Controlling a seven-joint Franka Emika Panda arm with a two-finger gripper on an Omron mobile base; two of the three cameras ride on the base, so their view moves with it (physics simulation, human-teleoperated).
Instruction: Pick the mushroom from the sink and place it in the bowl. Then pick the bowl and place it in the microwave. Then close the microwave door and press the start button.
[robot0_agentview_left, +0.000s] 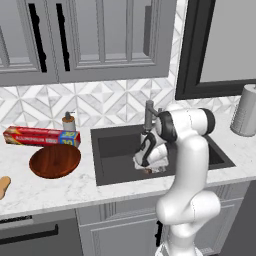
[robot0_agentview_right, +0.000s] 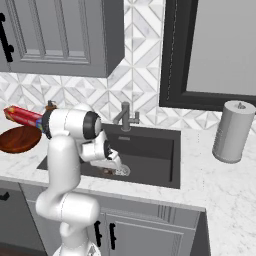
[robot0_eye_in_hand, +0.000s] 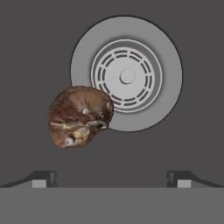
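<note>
1. We see the mushroom (robot0_eye_in_hand: 79, 116) lying on the dark floor of the sink (robot0_agentview_left: 112, 150), its edge overlapping the rim of the round silver drain (robot0_eye_in_hand: 127, 74) in the hand view. It is a lumpy brown piece; its longer side runs roughly across that view, though which end is cap or stem we cannot tell.
2. The claw (robot0_eye_in_hand: 111, 178) is released, its two tips spread wide and empty, below the mushroom in the hand view and not touching it (the mushroom sits off toward the left tip).
3. In the left base view the mushroom (robot0_agentview_left: 147, 171) is only a small brown speck under the wrist; the arm hides much of the basin's middle in both base views.
4. The faucet (robot0_agentview_right: 125, 116) stands at the sink's back edge, behind the arm.
5. On the marble table (robot0_agentview_left: 60, 190) left of the sink lies the bowl (robot0_agentview_left: 55, 161), with a red and blue foil box (robot0_agentview_left: 42, 136) just behind it and a soap bottle (robot0_agentview_left: 69, 121) nearby.
6. A grey paper-towel roll (robot0_agentview_right: 231, 131) stands to the right, well apart from the sink.
</note>
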